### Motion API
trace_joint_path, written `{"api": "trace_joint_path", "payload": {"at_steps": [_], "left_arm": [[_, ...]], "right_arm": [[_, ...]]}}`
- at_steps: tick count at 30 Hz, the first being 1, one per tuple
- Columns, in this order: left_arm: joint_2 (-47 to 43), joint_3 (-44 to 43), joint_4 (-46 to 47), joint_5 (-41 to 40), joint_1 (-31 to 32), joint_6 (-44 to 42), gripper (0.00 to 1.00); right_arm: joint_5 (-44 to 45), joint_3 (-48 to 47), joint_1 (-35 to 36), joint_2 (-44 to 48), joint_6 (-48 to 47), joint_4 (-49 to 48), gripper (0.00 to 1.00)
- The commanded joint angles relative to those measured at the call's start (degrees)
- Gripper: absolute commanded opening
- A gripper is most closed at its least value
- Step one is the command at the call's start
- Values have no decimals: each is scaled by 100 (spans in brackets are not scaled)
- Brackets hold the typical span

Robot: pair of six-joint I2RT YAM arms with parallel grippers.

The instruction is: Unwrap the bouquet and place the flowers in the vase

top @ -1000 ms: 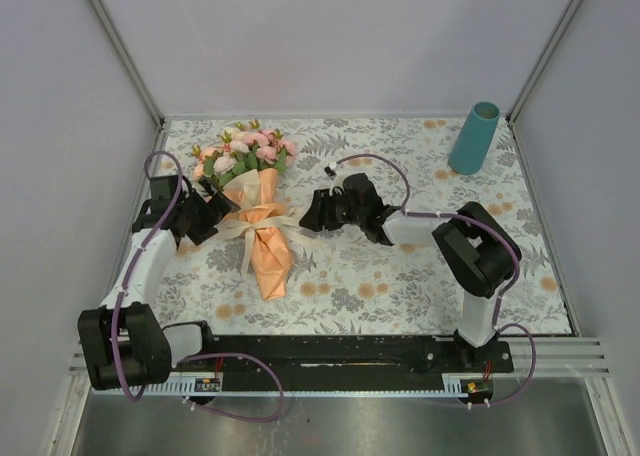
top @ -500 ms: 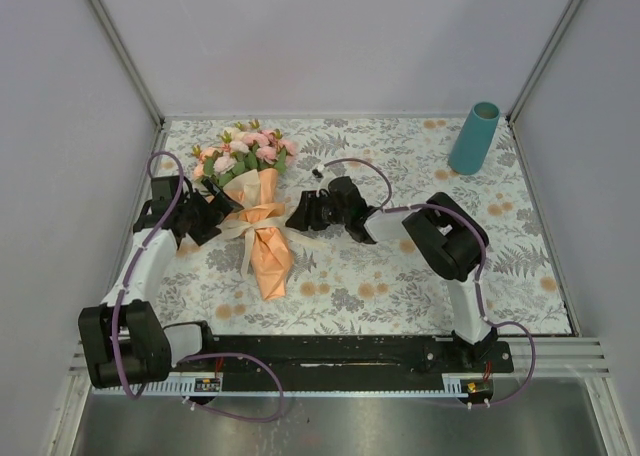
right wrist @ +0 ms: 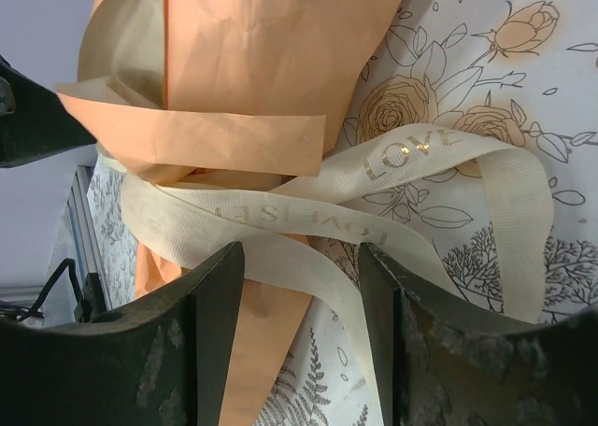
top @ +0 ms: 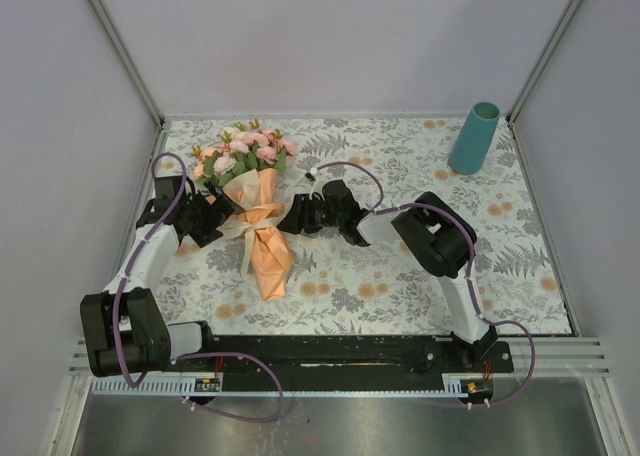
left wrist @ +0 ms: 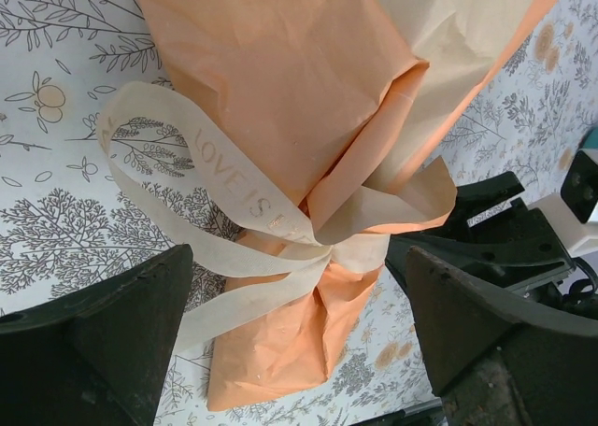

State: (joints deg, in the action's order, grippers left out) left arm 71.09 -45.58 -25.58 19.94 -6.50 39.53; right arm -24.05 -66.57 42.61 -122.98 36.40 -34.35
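- The floral tablecloth point(top: 400, 276) carries everything, and nothing lying on it has shifted over the last second.
- The right arm point(top: 440, 241) has folded in towards 9 o'clock, bringing its wrist from mid-table up to the bouquet's right flank. The left arm point(top: 140, 266) has barely moved.
- The bouquet point(top: 262, 226) lies flat at about 10 o'clock from the table's centre. The flowers point(top: 245, 148) point to 12 o'clock and the folded foot of the kraft paper point(left wrist: 280, 62) points to 6 o'clock. It is fully wrapped and tied.
- The vase point(top: 473, 138) stands upright in the far corner at 2 o'clock, well apart from both arms, with no stems in it.
- The left gripper point(left wrist: 297, 258) sits at the bouquet's 9 o'clock side. Its jaws have spread to their widest, with the tied waist between them, and they grip nothing.
- The right gripper point(right wrist: 301, 258) sits at the 3 o'clock side with its jaws part-way apart. They straddle 1 tail of the bow without pinching it.
- The cream ribbon point(left wrist: 234, 188) is knotted in a bow round the waist. With 2 grippers flanking it, I judge that untying is about to begin. Unwrapping and the move to the vase are still ahead.
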Motion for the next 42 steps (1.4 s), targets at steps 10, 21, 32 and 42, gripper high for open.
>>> {"api": "trace_joint_path", "payload": {"at_steps": [10,21,32,42], "left_arm": [[45,-73,185,115,0,-59,98],[10,-3,212,106,0,2,97],[89,-47,71,-148,9,90,96],[185,-117,-52,-229,9,160,95]], "right_arm": [[-706,-111,168,-209,201,-775,62],[-258,749,379,432,315,-951,45],[287,1084,485,1188,-10,-705,0],[305,988,643,1241,323,-775,0]]}}
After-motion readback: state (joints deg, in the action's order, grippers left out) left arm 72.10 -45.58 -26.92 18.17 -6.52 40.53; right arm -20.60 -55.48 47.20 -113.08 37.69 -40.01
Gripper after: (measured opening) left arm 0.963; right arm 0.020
